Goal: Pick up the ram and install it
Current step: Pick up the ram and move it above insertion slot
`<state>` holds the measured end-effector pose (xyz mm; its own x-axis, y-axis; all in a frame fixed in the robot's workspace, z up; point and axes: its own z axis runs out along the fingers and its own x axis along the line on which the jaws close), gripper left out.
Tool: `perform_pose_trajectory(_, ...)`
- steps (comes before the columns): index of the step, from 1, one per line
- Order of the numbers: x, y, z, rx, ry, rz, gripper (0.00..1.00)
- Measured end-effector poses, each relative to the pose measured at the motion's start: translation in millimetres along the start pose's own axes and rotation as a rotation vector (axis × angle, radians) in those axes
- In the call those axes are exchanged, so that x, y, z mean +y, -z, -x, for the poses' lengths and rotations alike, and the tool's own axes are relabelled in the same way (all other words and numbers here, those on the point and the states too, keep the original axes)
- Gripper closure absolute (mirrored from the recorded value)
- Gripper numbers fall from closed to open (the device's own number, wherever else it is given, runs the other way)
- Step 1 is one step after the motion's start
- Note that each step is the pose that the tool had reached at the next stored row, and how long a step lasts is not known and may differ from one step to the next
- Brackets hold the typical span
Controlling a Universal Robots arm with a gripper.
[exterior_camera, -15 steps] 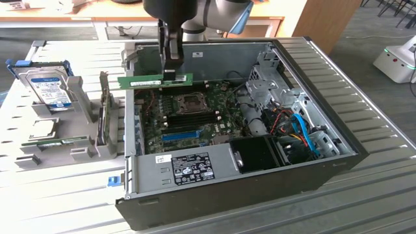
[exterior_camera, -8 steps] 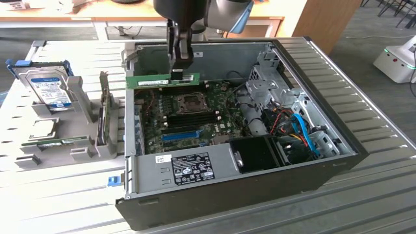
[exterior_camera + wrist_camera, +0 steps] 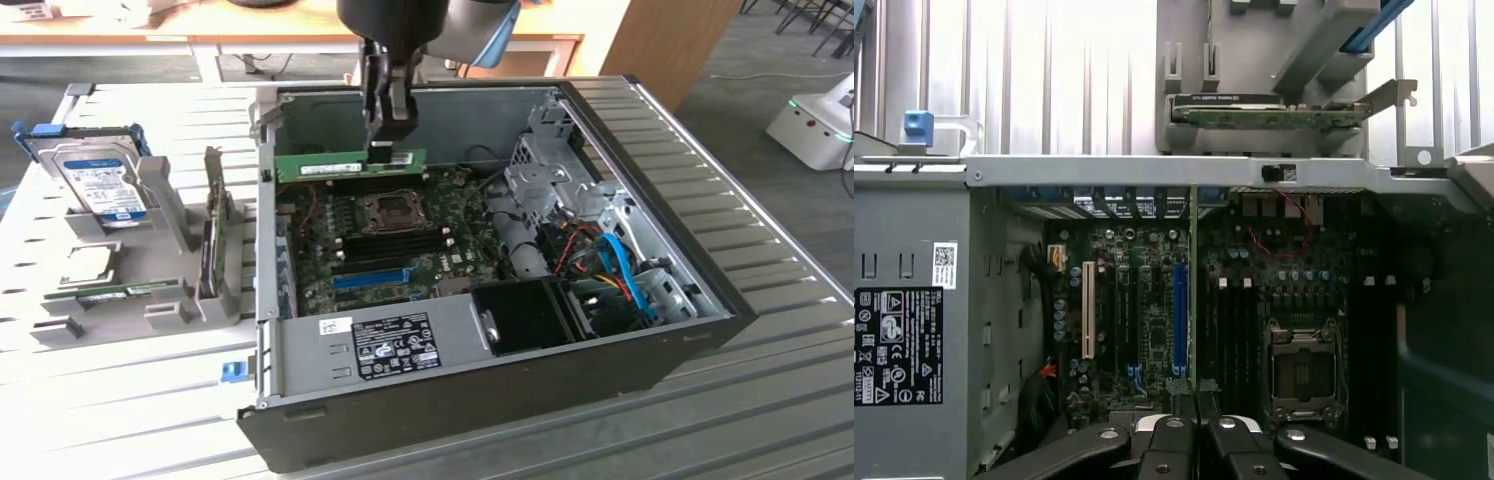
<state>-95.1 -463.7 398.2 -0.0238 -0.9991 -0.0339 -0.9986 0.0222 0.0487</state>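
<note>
- The gripper [image 3: 384, 150] is clamping the ram [image 3: 327, 166] by its upper edge, over the motherboard [image 3: 400, 265].
- Holding it level and parallel to the memory slots [image 3: 396, 241] is probably mattering most.

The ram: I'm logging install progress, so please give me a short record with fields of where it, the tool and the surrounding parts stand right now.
ram: green stick with a white label, held lengthwise and level over the motherboard, not in a slot
tool: shut on the ram's upper edge, reaching down from above
computer case: lying on its side, open
hard drive: blue label, upright in a grey holder, outside the case at the exterior view's left
</note>
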Motion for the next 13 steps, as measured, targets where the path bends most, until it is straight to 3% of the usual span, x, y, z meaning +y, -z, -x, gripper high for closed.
perform_pose_trajectory(13, -21.0, 0.6, 0.5, -0.0001, 0.0, 0.0008, 0.88)
